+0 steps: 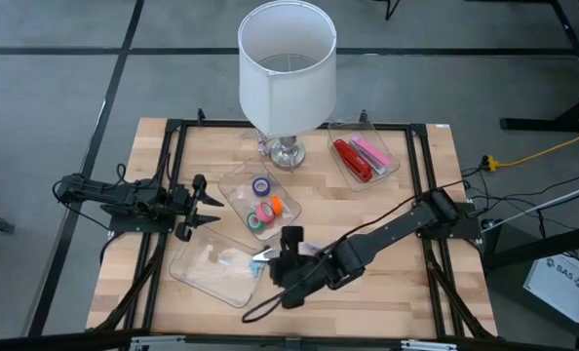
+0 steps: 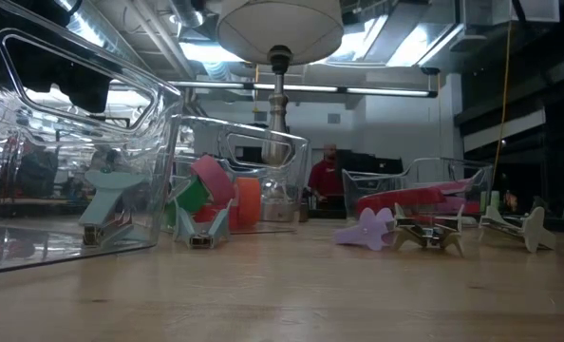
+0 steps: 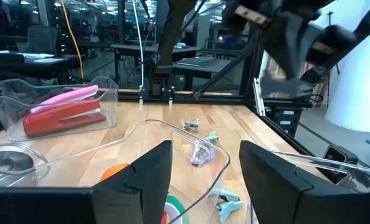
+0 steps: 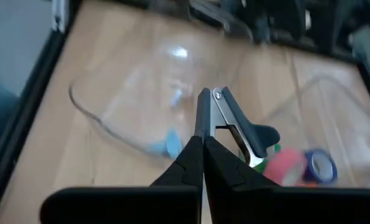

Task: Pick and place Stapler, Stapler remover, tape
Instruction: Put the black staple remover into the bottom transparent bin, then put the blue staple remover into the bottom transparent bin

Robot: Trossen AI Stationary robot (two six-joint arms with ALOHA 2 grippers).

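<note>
My right gripper [image 1: 270, 259] is shut on a dark-handled staple remover [image 4: 235, 124] above the near-left clear tray [image 1: 210, 265], which holds a light blue remover [image 4: 171, 144]. The middle tray [image 1: 239, 183] holds tape rolls [image 1: 263, 205] in purple, orange, green and pink. A red stapler [image 1: 350, 160] and a pink stapler [image 1: 370, 151] lie in the far-right tray. More removers, one of them purple [image 2: 367, 228], lie on the table. My left gripper [image 1: 208, 210] hangs open at the middle tray's left side. My right gripper pinches the staple remover between its two fingertips [image 4: 196, 152], slanting down from the table's right. The metal hinge end [image 4: 217, 101] sticks out past the tips and the dark grip [image 4: 258, 137] stands off to one side. It is lifted clear above the tray.
A white-shaded lamp [image 1: 286, 68] stands on a metal base [image 1: 287, 151] at the far middle of the table. A black frame [image 1: 173, 146] runs around the tabletop. Bare wood lies along the near edge and near-right corner. A person in red [image 2: 326, 176] shows in the room beyond.
</note>
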